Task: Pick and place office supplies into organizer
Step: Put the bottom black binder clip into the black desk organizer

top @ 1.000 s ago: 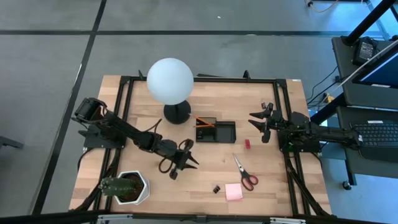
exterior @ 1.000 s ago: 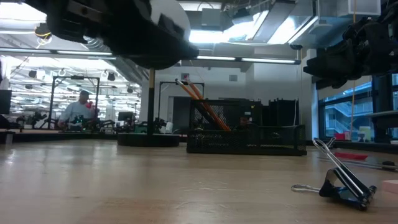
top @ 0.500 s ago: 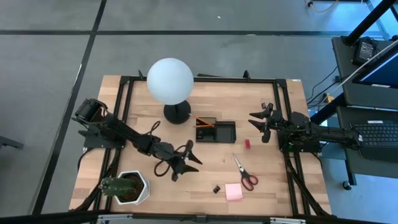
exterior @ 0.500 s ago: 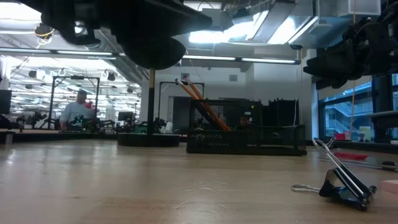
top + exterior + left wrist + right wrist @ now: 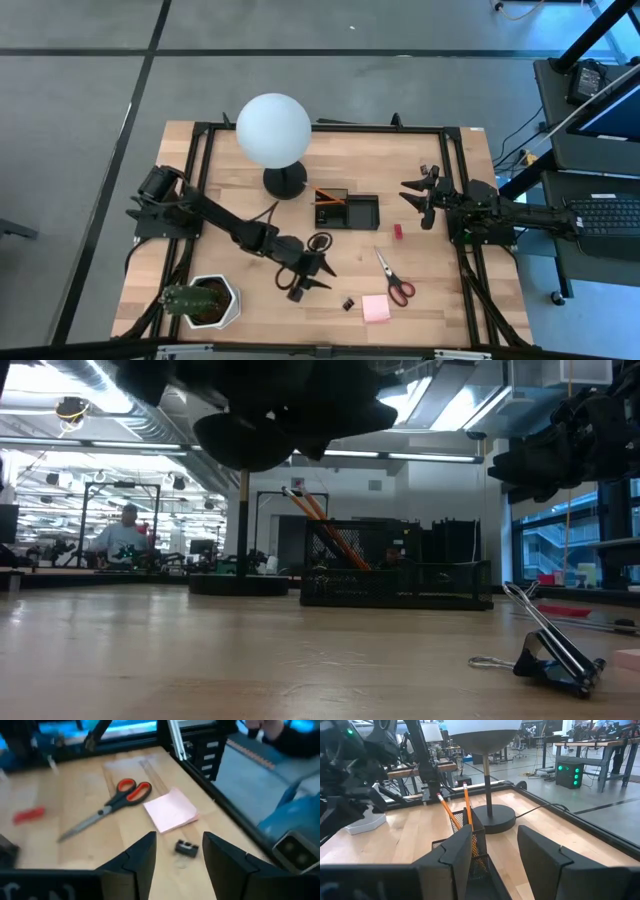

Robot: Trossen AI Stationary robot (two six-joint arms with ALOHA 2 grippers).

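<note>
Scissors with red handles, a pink sticky-note pad and a small black binder clip are showing close up in the left wrist view, the clip lying on bare wood just ahead of the gap between the two dark fingers; a red block is showing blurred at that picture's left edge. From overhead these same things are sitting in the lower right-centre of the frame: the binder clip just left of the sticky-note pad, the scissors above and right of the pad, the red block higher still. Only the low view is showing the clip's wire arms, where the binder clip is lying at the lower right.

At the frame's centre the organizer is holding orange pencils in its left compartment, with the globe lamp at its upper left and the potted plant in the lower left corner. Nothing is lying between the clip and the nearest gripper.

Reaching diagonally from the left edge toward the centre, the left gripper is hanging above the table with its fingers spread and holding nothing, a little left of the clip. At the right side, the right gripper is waiting with its fingers apart and empty, pointing toward the organizer.
</note>
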